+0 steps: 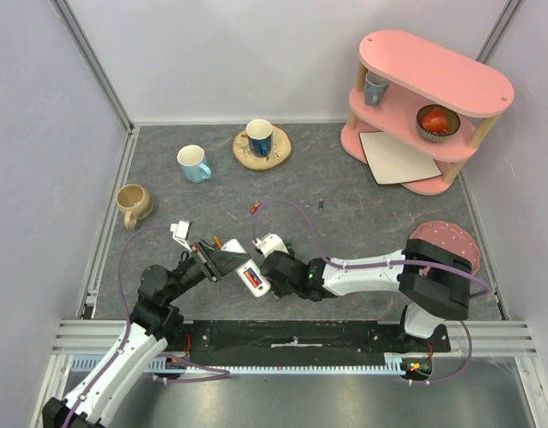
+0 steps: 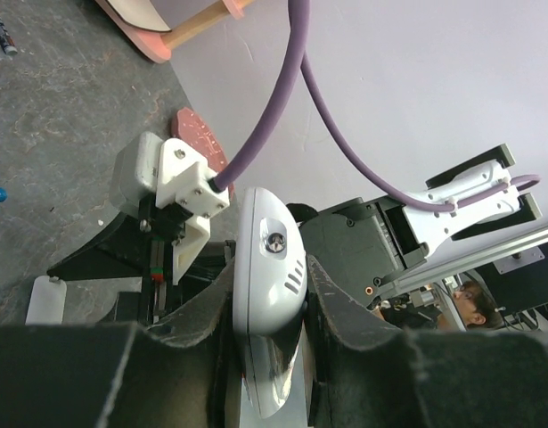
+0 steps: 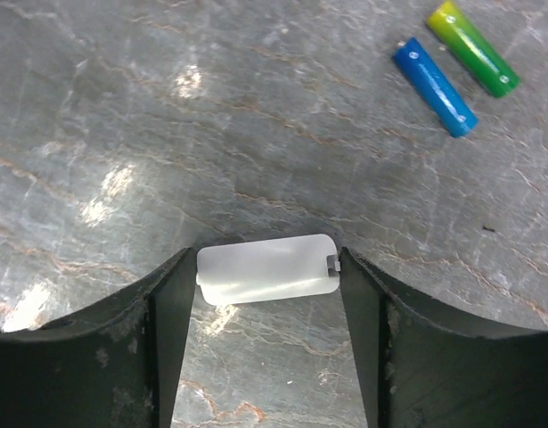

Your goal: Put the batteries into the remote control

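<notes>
My left gripper (image 1: 222, 260) (image 2: 271, 287) is shut on the white remote control (image 1: 252, 278) (image 2: 266, 267), holding it on edge above the table near the front. My right gripper (image 1: 268, 256) (image 3: 269, 269) is just beyond it, its fingertips closing on the two ends of a small white battery cover (image 3: 266, 269) (image 2: 44, 300) low over the table. A blue battery (image 3: 434, 86) and a green-yellow battery (image 3: 474, 47) lie side by side on the table past the right fingertips. A red battery (image 1: 255, 209) and a dark battery (image 1: 321, 204) lie further back.
A tan mug (image 1: 132, 204) and a light blue mug (image 1: 193, 163) stand at the back left. A blue mug (image 1: 259, 136) sits on a round plate (image 1: 279, 152). A pink shelf (image 1: 425, 107) fills the back right, with a pink round pad (image 1: 447, 236) at the right.
</notes>
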{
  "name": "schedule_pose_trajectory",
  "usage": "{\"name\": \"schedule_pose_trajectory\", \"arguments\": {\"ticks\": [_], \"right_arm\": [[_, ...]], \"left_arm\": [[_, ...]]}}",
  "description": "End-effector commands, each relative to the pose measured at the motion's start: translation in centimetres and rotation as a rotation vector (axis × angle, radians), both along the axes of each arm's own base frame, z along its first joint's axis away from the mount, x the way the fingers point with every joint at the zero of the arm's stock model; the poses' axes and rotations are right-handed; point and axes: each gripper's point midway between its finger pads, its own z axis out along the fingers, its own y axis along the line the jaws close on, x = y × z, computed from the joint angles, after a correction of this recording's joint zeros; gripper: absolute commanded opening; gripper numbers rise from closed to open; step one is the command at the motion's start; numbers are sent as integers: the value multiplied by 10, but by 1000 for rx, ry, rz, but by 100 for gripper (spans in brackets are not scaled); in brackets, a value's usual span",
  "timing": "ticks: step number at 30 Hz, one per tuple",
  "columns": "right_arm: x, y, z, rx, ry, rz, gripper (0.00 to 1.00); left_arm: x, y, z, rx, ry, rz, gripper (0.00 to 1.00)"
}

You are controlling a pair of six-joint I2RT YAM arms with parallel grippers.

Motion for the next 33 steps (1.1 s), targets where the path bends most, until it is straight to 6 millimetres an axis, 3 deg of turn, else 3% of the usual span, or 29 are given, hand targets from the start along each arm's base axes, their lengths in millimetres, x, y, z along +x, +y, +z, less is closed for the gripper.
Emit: {"name": "schedule_pose_trajectory", "arguments": {"ticks": [1, 6, 12, 15, 22, 26, 29, 33], "right_arm": [[9, -52, -21, -194, -32, -143, 68], [18, -77, -25, -209, -25, -263, 64], [41, -128, -34, -169, 34, -496, 62], [53, -142, -35, -133, 53, -600, 67], [78, -156, -37, -60, 62, -789, 75], [89, -153, -37, -36, 80, -816, 88], [95, -147, -24, -28, 71, -785, 96], [104, -144, 8, -15, 0, -685, 97]], "left_arm": [[-4, -1, 1, -3, -22, -20, 2], [-3, -1, 1, -1, -21, -20, 2], [-1, -2, -2, 9, -12, -16, 2], [3, -2, -5, 12, 4, -6, 2], [15, -1, -7, 18, 20, 42, 2], [19, -3, -8, 27, 21, 42, 2], [19, -4, -12, 29, 27, 35, 2], [18, -4, -14, 29, 27, 33, 2]]}}
